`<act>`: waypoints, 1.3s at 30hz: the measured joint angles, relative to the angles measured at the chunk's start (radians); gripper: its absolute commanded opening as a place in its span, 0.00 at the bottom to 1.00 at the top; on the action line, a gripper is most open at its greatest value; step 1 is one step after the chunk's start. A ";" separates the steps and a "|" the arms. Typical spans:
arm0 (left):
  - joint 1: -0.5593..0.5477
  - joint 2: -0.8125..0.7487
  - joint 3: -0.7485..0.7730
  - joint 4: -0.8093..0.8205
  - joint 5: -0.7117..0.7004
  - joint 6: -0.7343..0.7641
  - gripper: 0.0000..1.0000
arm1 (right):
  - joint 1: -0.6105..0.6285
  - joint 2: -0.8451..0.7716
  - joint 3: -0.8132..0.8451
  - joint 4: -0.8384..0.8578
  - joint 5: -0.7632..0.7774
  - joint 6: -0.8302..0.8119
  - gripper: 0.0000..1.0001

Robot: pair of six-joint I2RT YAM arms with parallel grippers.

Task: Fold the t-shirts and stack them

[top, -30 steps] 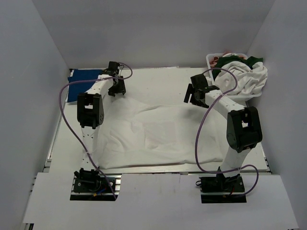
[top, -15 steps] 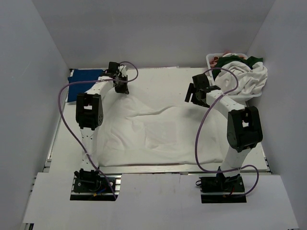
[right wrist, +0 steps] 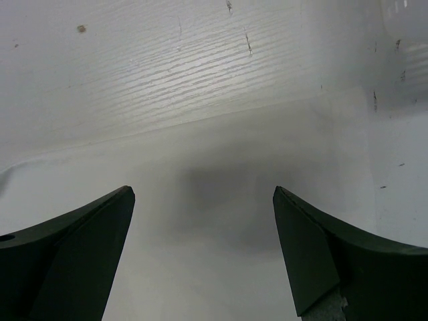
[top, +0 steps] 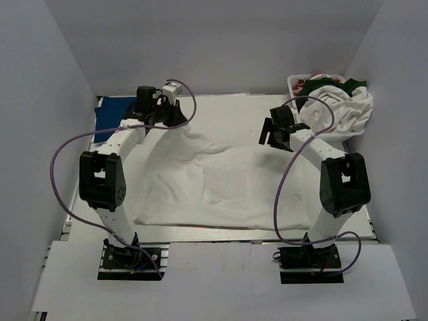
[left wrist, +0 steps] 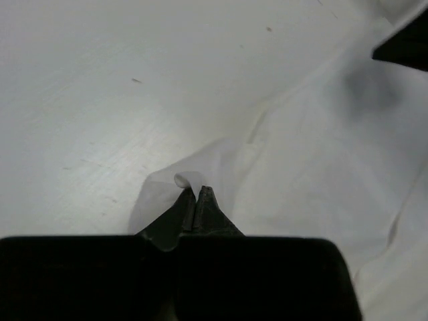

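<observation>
A large white t-shirt [top: 221,180] lies spread and wrinkled over the middle of the table. My left gripper [top: 175,120] is at its far left corner, shut on a pinch of the white cloth [left wrist: 182,180], which rises off the table to the fingertips. Over the shirt's far right edge my right gripper [top: 271,134] hangs open, and nothing sits between its fingers [right wrist: 100,234], only the white fabric [right wrist: 221,254] below. A royal-blue t-shirt [top: 110,110] lies flat at the far left. More t-shirts, white [top: 341,110] and dark green [top: 314,87], are heaped at the far right.
The heap sits in a white lattice basket [top: 292,81] in the far right corner. Grey walls close the table on the left, back and right. Purple cables loop from both arms above the cloth. Bare table [right wrist: 167,60] shows beyond the shirt's far edge.
My left gripper closed on the shirt's far left corner and raised it, pulling the cloth up and back. The left arm's elbow swung out to the left. The right arm barely moved.
</observation>
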State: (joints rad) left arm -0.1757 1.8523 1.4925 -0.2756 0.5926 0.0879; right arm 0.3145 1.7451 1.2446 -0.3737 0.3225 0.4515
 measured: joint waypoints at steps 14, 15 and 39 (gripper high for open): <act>-0.325 -0.341 -0.596 -0.003 0.028 -0.102 1.00 | 0.000 -0.064 -0.112 0.030 -0.038 0.010 0.90; -0.338 -0.391 -0.623 -0.002 0.016 -0.115 1.00 | 0.000 -0.070 -0.120 0.032 -0.038 0.010 0.90; -0.370 -0.113 -0.442 -0.168 -0.420 -0.388 0.00 | 0.000 -0.103 -0.134 0.029 -0.019 0.010 0.90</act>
State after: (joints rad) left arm -0.5453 1.7397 1.0504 -0.4438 0.1722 -0.3004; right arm 0.3145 1.6424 1.1103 -0.3447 0.3035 0.4618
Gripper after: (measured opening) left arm 0.086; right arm 0.899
